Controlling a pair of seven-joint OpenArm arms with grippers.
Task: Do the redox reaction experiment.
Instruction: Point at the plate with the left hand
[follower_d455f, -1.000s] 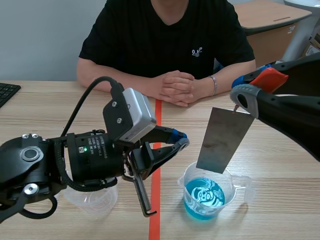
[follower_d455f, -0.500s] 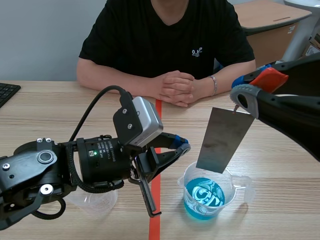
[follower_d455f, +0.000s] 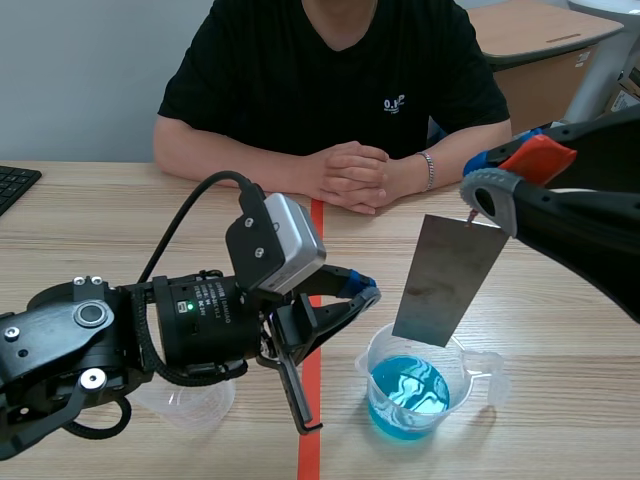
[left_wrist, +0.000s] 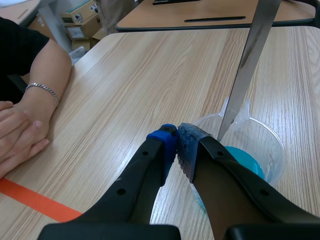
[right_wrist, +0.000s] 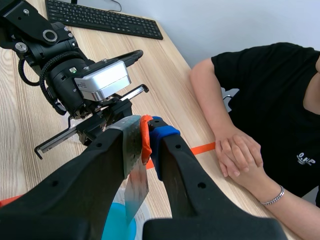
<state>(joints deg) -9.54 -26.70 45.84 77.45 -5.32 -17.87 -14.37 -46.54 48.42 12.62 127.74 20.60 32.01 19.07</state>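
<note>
Flat grey metal sheet (follower_d455f: 447, 280) hangs nearly upright from the right gripper (right_wrist: 148, 134) clamped on its top, straight above the clear beaker of blue liquid (follower_d455f: 460, 378); left gripper (left_wrist: 176, 147) closed, empty.

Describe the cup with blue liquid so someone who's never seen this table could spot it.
On the wooden table, look right of the orange-red tape line, below the grey metal sheet held by the right hand. That clear spouted cup holds bright blue liquid; the other clear cup, under the left arm, looks empty.
</note>
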